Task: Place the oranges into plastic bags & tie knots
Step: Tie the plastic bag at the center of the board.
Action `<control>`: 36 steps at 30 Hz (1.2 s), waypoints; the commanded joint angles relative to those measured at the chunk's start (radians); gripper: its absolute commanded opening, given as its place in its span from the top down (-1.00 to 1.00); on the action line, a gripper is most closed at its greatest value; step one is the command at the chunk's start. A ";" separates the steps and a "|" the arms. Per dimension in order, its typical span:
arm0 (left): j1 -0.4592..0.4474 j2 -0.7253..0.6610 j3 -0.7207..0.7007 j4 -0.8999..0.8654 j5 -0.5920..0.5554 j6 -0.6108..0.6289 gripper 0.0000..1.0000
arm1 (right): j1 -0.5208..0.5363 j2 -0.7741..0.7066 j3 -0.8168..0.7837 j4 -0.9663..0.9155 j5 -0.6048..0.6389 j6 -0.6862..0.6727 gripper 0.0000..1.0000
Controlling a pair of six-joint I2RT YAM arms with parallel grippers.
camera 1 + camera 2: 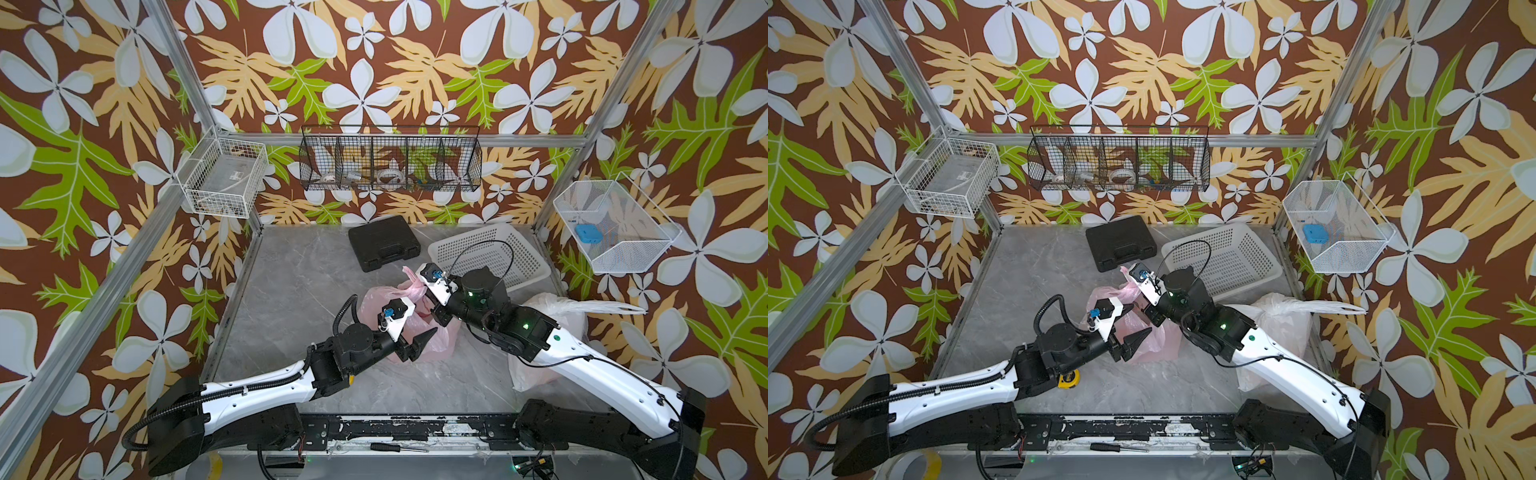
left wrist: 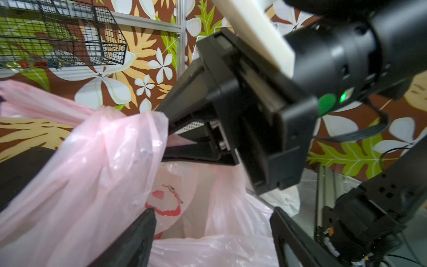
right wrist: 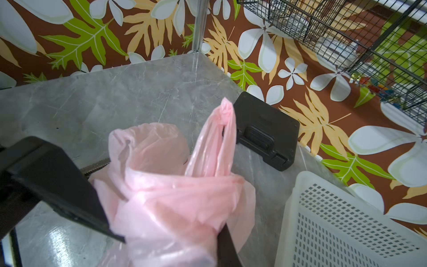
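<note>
Pink translucent plastic bag with red fruit print (image 1: 442, 338) is held up near the middle of the grey marble desk (image 1: 291, 291), its bunched film clenched in the right hand (image 2: 164, 136). The left hand (image 2: 211, 233) is seen released, jaws apart, with loose pink film between them. A white translucent plastic bag (image 1: 552, 307) is seen at the desk's right edge.

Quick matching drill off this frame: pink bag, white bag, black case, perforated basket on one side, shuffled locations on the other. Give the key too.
Things:
1. pink bag
2. white bag
3. black case
4. perforated basket

Places:
A. back centre of the table, near the rear wall
B. right edge of the table, partly under the right arm
C. middle of the table, in front of the case
D. back right corner of the table

Pairs: 1-C, 2-B, 3-A, 4-D
</note>
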 commanded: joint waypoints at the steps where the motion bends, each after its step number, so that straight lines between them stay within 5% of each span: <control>1: 0.001 0.002 -0.021 0.088 -0.139 0.098 -0.45 | -0.019 0.008 0.029 -0.074 -0.092 0.029 1.00; 5: 0.007 -0.015 -0.063 0.166 -0.229 0.126 0.09 | -0.024 0.012 0.056 -0.116 -0.156 0.036 1.00; 12: 0.044 -0.011 -0.073 0.215 -0.077 0.102 0.10 | -0.024 0.027 0.080 -0.147 -0.232 0.052 1.00; 19: 0.054 0.043 -0.067 0.242 -0.151 0.110 -0.15 | -0.024 0.019 0.100 -0.182 -0.216 0.057 1.00; 24: 0.073 0.054 -0.094 0.293 -0.186 0.093 -0.16 | -0.024 -0.001 0.095 -0.184 -0.197 0.063 1.00; 26: 0.081 0.054 -0.097 0.314 -0.139 0.083 0.08 | -0.024 -0.006 0.093 -0.183 -0.194 0.066 1.00; 28: 0.084 0.046 -0.096 0.313 -0.004 0.094 0.53 | -0.024 -0.006 0.099 -0.192 -0.174 0.072 1.00; 31: 0.084 0.018 -0.092 0.271 0.191 0.092 0.58 | -0.024 -0.013 0.097 -0.180 -0.156 0.077 1.00; 36: 0.072 -0.065 -0.150 0.231 0.244 0.058 0.47 | -0.024 -0.011 0.096 -0.172 -0.139 0.077 1.00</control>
